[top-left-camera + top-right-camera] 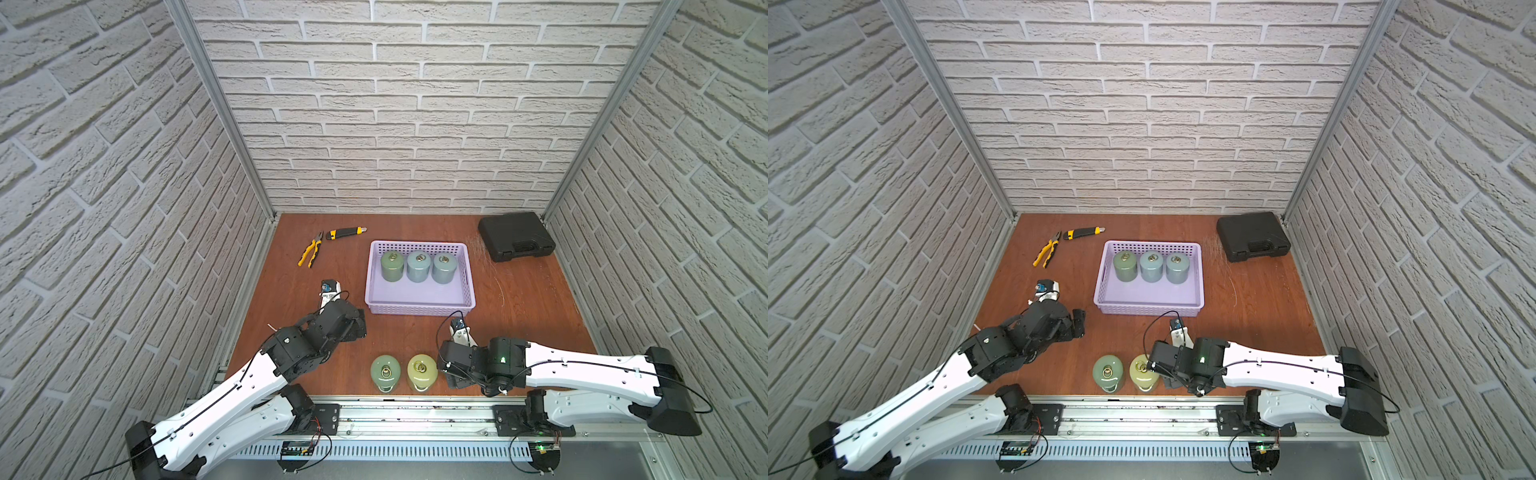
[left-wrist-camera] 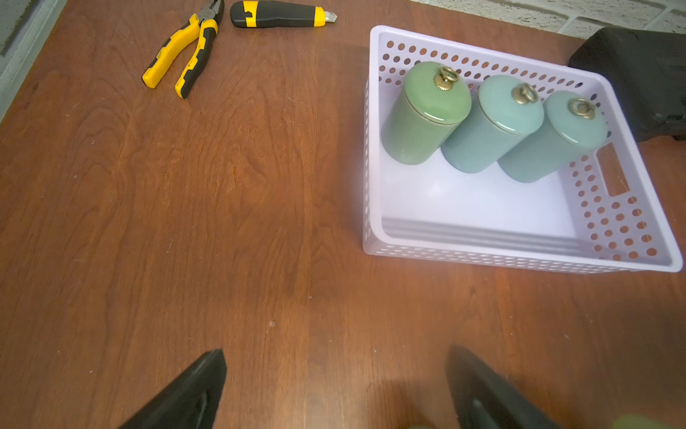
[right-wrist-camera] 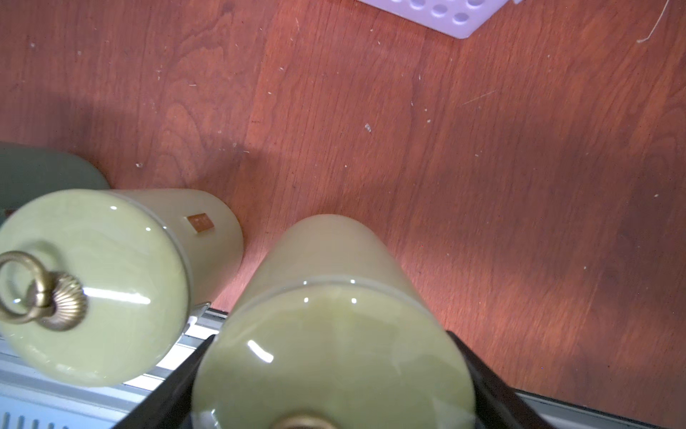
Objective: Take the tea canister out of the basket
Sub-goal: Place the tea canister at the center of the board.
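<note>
Three tea canisters stand in a row at the far side of the basket. They are a green canister on the left, a middle blue-green canister and a right blue-green canister. They stand up straight and close together.

Two more stand out of the basket, on the table near its front edge. These are a pale green canister and a yellow-green canister just beside it.

The right wrist view shows one more, the held canister. It is yellow-green too and sits next to the yellow-green one. The right gripper hugs it with one black finger on each side. I cannot tell if it rests on the table. In both top views the right arm hides it.

The left gripper is spread wide with nothing in it. It sits over the table, left of the basket.

Yellow pliers, a utility knife and a black case lie at the back.
</note>
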